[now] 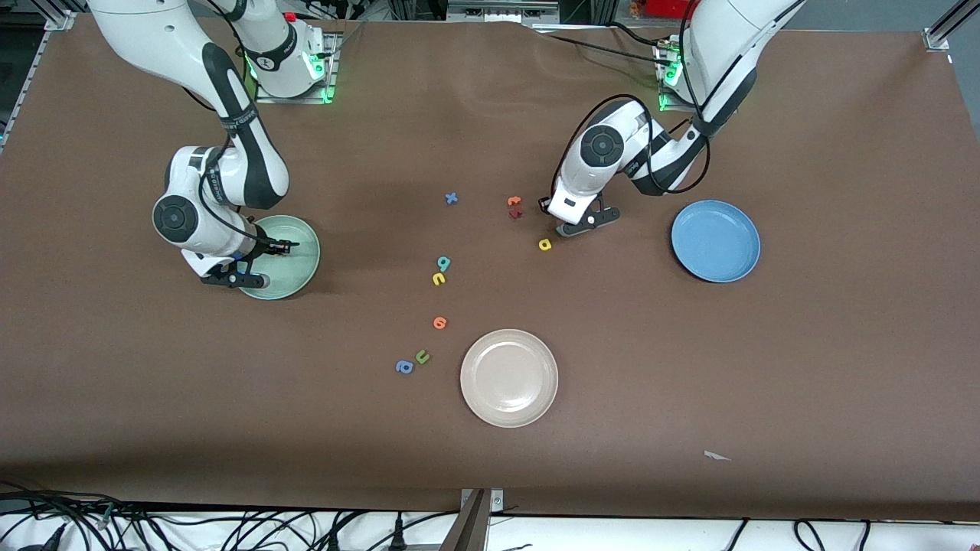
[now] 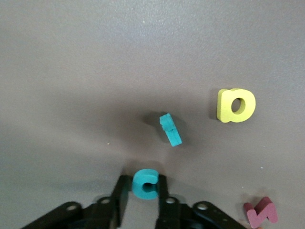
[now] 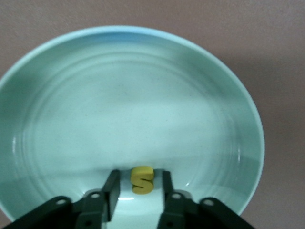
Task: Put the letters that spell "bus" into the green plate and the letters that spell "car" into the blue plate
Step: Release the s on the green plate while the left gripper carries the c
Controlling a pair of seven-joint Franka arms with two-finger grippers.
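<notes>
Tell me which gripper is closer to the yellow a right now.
Left. The left gripper sits just beside the yellow a, its fingers around the teal c. The right gripper is over the green plate, above the yellow s.

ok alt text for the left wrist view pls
The left pincer has its two black fingers on either side of a teal c on the brown table. A teal r lies close by, a yellow a a little farther off, and a dark red letter sits at the picture's edge.

A brown cloth-covered table (image 1: 490, 474), black cables (image 1: 230, 528) trailing along its near edge.
</notes>
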